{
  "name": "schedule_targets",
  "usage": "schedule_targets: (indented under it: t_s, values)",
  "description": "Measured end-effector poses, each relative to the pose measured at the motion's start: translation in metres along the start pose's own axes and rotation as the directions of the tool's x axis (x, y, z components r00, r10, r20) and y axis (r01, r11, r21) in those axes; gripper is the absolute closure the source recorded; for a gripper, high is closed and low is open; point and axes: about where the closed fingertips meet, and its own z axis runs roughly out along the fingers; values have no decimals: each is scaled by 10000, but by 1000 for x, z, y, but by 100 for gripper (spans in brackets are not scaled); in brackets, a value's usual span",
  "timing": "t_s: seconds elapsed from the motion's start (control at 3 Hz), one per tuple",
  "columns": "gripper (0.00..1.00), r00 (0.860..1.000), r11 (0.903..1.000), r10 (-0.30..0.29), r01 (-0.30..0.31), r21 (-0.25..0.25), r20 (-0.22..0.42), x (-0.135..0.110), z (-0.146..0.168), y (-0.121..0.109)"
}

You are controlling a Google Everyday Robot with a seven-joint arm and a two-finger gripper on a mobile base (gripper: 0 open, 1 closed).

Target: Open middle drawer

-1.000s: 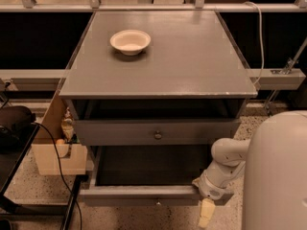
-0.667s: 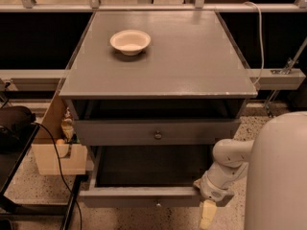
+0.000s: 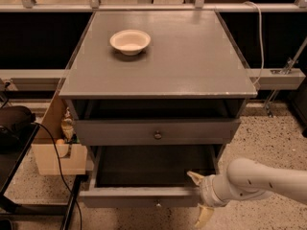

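The middle drawer [image 3: 139, 196] is the grey one below the upper drawer [image 3: 120, 131]. It stands pulled far out, its dark inside showing, and its small round knob [image 3: 158, 204] is just visible at the front's lower edge. My gripper [image 3: 195, 199] is at the right end of that drawer front on a white arm [image 3: 259, 178] coming in from the right. It is open. One pale finger [image 3: 194, 177] lies over the drawer's inside. The other points down outside the front. Nothing is held between them.
A white bowl [image 3: 130, 41] sits on the grey cabinet top [image 3: 192, 56]. The upper drawer, with its knob [image 3: 157, 134], is slightly out. A cardboard box [image 3: 53, 152], a black cable [image 3: 60, 171] and a dark bag [image 3: 14, 123] are to the left. A rail [image 3: 278, 78] runs behind on the right.
The arm has swung lower, so the forearm now reaches in level from the right. The gripper sits a little further left along the drawer front. The drawer front has not moved.
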Motion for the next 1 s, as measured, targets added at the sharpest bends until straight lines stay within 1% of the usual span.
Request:
schedule_targets:
  t_s: [0.33, 0.67, 1.0]
  values:
    - [0, 9907, 9759, -1242, 1118, 1872, 563, -14, -3, -24]
    - [0, 9745, 9382, -2098, 1778, 2970, 793, -30, -8, -41]
    - [0, 9745, 9382, -2098, 1778, 2970, 793, -30, -8, -41]
